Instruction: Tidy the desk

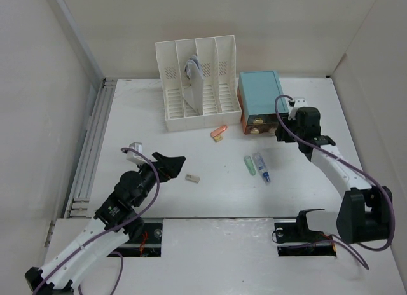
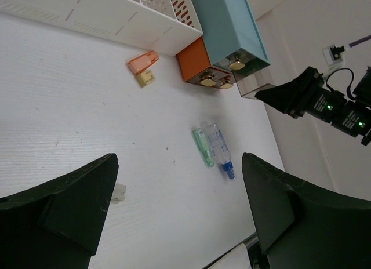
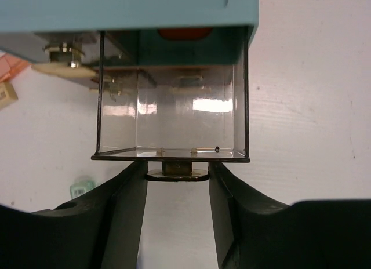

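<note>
Desk [image 1: 216, 199]: right arm [image 1: 331, 161] outstretched, jaws clasping clear drawer knob [image 3: 177, 176]

bare desk [image 1: 146, 126] lies between file rack [image 1: 198, 91] and left gripper [image 1: 173, 163]; two tubes [image 1: 249, 164], a small block [image 1: 192, 178] and the pulled-out drawer [image 3: 174, 118] lie to the right.

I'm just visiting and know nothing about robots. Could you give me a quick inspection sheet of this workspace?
Surface: matte white desk, no spills seen.
Job's things: the desk; file rack at the back, drawer box beside it, its clear drawer pulled out.
Clutter: orange piece, beige piece, green tube, blue-tipped tube, small white block, all lying loose.
Grippers: left gripper open, above the desk; right gripper shut on the drawer knob.
Cables: purple cables loop along both arms.
Surroundings: white walls; grey rails along the left edge.
</note>
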Controlling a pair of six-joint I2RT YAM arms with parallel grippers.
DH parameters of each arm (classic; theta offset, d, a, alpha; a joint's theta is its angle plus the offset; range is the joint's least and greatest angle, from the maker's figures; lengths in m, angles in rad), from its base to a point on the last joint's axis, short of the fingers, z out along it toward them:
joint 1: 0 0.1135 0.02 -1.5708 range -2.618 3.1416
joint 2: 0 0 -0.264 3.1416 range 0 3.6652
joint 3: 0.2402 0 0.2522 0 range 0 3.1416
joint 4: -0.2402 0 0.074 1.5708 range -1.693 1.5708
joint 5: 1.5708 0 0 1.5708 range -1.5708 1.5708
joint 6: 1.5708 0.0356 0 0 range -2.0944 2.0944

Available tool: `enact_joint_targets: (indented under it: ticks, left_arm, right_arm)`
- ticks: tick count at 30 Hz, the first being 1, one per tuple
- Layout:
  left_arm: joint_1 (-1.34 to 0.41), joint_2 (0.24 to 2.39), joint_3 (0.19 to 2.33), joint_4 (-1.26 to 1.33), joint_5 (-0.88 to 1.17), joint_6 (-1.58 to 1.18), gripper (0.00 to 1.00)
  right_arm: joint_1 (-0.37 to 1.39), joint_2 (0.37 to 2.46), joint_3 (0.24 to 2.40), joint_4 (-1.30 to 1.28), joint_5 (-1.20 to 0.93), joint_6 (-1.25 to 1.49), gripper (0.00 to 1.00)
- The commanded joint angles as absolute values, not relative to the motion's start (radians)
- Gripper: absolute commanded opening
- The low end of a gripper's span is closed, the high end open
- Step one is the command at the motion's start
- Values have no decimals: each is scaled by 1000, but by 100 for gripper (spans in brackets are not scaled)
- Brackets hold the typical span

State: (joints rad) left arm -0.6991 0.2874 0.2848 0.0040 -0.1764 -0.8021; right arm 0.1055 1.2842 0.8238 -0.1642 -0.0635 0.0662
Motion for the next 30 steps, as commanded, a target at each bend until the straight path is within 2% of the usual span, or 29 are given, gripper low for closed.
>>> enact_joint_targets:
  ticks: [1,8,9,10,13,19,22,25,30]
  left_arm:
    - [-701,293,278,48,-181,-795,86]
    - [-701,304,287,69,-181,-795,86]
    - [-701,304,287,69,-181,-795,86]
    - [-701,304,287,69,-181,-795,86]
    - [-701,304,287,69,-181,-795,86]
    - [-701,313,287,60,-181,-795,86]
    - [-701,324,287,70,-181,-795,84]
    - [-701,348,287,81,-181,-785,80]
    - [-701,357,287,81,-172,-785,77]
  right_arm:
    - [109,1197,802,-215,-137,28,30]
    - [109,1117,767,-265,-207,14,28]
    - [109,1117,767,-265,-216,14,34]
    - [109,1129,778,-274,-216,14,57]
    - [109,1138,778,-264,-251,3,89]
    - [109,1046,816,-323,-388,-87,91]
    - [109,1026,850,-350,-489,-116,86]
    - [118,1043,882,-408,-583,-164,76]
    - [127,1078,891,-460,-762,-196,74]
